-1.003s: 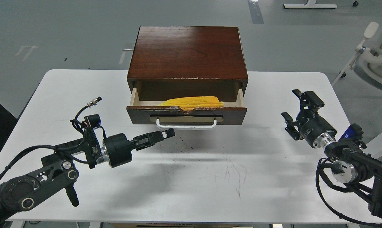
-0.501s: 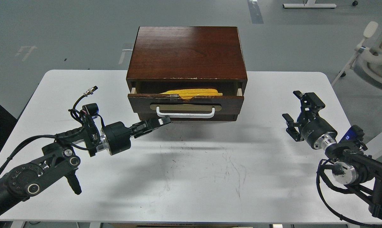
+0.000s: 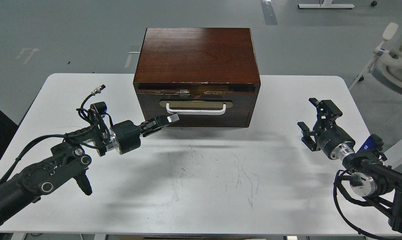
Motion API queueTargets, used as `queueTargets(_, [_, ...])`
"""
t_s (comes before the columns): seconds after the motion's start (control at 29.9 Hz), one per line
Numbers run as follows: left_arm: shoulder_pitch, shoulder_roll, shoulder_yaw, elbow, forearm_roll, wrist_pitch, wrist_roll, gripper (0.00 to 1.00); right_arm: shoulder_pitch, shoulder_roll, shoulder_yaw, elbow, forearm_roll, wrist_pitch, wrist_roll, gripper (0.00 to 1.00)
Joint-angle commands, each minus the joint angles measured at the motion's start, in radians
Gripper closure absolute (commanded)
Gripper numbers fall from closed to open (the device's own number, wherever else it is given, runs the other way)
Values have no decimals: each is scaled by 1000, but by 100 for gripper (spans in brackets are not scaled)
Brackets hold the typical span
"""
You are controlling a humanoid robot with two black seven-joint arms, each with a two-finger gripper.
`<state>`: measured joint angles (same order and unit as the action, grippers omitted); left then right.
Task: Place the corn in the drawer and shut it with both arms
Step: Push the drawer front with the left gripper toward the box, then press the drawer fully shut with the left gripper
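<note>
The drawer [image 3: 195, 110] of the dark brown cabinet [image 3: 196, 53] is nearly shut, its chipped front still sticking out a little from the cabinet face. Its white bar handle [image 3: 195, 110] faces me. The corn is hidden inside; no yellow shows. My left gripper [image 3: 169, 119] has its fingers together, with the tip at the lower left of the drawer front, just below the handle's left end. My right gripper [image 3: 312, 116] is open and empty above the table, well to the right of the cabinet.
The cabinet stands at the back middle of the white table [image 3: 201, 186]. A white chair base [image 3: 392, 66] is on the floor beyond the table's right edge.
The drawer has slid most of the way into the cabinet and the corn has gone out of sight. My left gripper moved forward with the drawer front. My right gripper has barely moved.
</note>
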<state>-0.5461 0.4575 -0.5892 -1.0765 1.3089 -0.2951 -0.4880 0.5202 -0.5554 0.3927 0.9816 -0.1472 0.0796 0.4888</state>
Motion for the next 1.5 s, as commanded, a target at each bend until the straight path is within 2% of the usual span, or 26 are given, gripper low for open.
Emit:
queueTargets(0.0, [-12, -3, 3, 9, -10, 1, -1, 100, 0, 0, -1, 0, 0, 0, 0, 3])
queueTargets(1.2, [-87, -26, 2, 93, -56, -27, -1, 100, -11, -1, 6, 2, 0, 0, 0, 3])
queueTargets(1.27, [-95, -26, 6, 89, -72, -41, -1, 100, -11, -1, 6, 2, 0, 2, 0, 3])
queueTargets(1.37, [-84, -13, 6, 75, -85, -114, -1, 100, -11, -1, 9, 2, 0, 2, 0, 3])
queueTargets(1.47, [-54, 24, 9, 23, -83, -153, -1, 100, -11, -1, 9, 2, 0, 0, 0, 3])
